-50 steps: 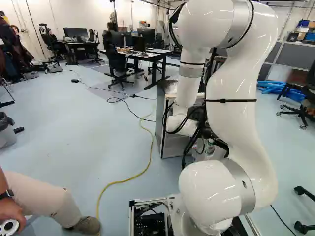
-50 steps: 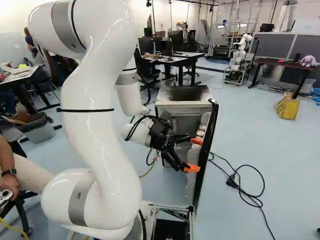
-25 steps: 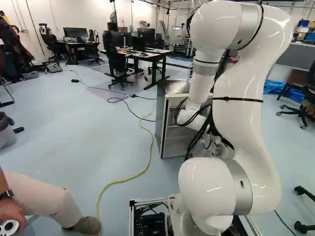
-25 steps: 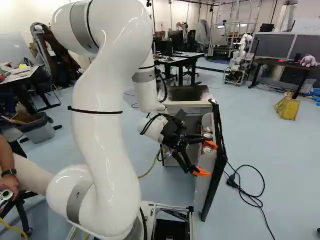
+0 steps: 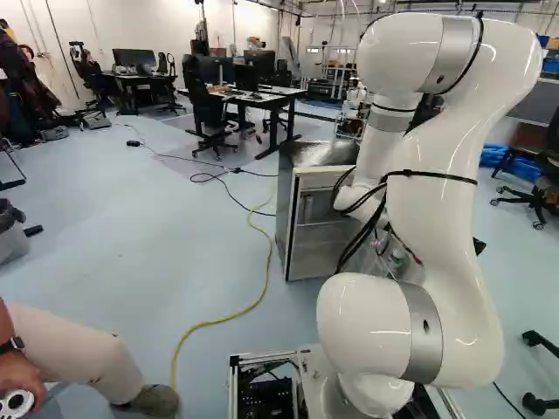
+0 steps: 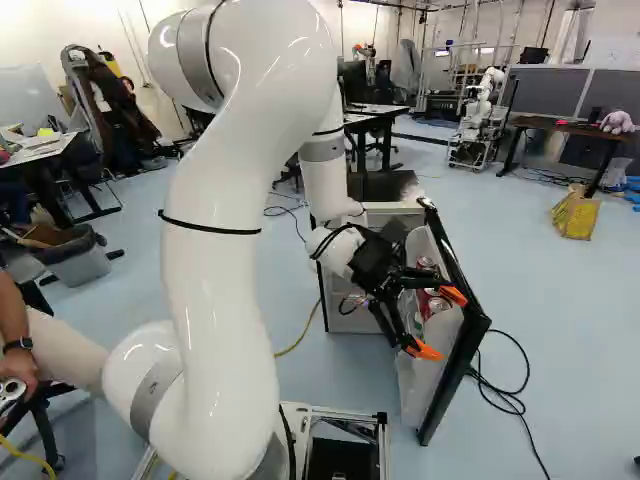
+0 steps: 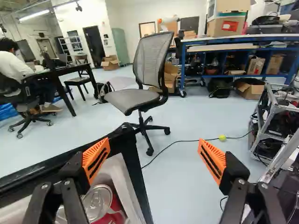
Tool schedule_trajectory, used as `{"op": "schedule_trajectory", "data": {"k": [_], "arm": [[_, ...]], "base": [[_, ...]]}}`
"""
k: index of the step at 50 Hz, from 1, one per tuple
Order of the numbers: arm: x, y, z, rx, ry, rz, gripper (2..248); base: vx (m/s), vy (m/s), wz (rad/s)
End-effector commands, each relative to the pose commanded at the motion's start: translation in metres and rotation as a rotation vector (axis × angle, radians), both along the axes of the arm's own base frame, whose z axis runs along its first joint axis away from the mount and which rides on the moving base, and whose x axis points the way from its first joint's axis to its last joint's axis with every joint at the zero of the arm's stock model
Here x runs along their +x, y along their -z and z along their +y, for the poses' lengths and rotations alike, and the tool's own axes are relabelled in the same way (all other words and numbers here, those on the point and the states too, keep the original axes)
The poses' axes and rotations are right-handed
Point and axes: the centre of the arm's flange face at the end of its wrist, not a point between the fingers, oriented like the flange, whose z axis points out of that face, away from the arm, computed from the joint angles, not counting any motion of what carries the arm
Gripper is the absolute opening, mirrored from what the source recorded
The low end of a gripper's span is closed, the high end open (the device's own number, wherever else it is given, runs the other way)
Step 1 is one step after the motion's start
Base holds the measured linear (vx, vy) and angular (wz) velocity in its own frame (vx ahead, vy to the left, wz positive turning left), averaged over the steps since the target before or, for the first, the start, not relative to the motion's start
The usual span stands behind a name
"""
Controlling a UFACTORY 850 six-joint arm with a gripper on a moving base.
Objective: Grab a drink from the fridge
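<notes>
In the right base view, the fridge (image 6: 388, 209) already stands open; rightward, the hand (image 6: 440, 323) has its fingers spread, holding nothing, beside the drink cans (image 6: 438, 303) in the door (image 6: 466, 352). Gripping and removing one remain.

The cylindrical metal can (image 7: 115, 213) is red, silver-topped; the flat fridge door (image 6: 462, 365) black-edged, white-lined; the 2-fingered metal pincer (image 6: 439, 323) black, its pads (image 7: 96, 157) orange with black stripes.
</notes>
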Motion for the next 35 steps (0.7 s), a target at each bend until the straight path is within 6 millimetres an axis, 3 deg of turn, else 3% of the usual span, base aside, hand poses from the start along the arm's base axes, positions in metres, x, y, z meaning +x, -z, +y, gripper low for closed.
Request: {"op": "schedule_trajectory", "data": {"k": [24, 35], "arm": [[0.006, -0.005, -0.066, -0.033, 0.14, -0.067, 247], [0.004, -0.006, -0.075, -0.037, 0.162, -0.074, 247]], "base": [[0.0, 0.0, 0.0], [0.0, 0.0, 0.0]]}}
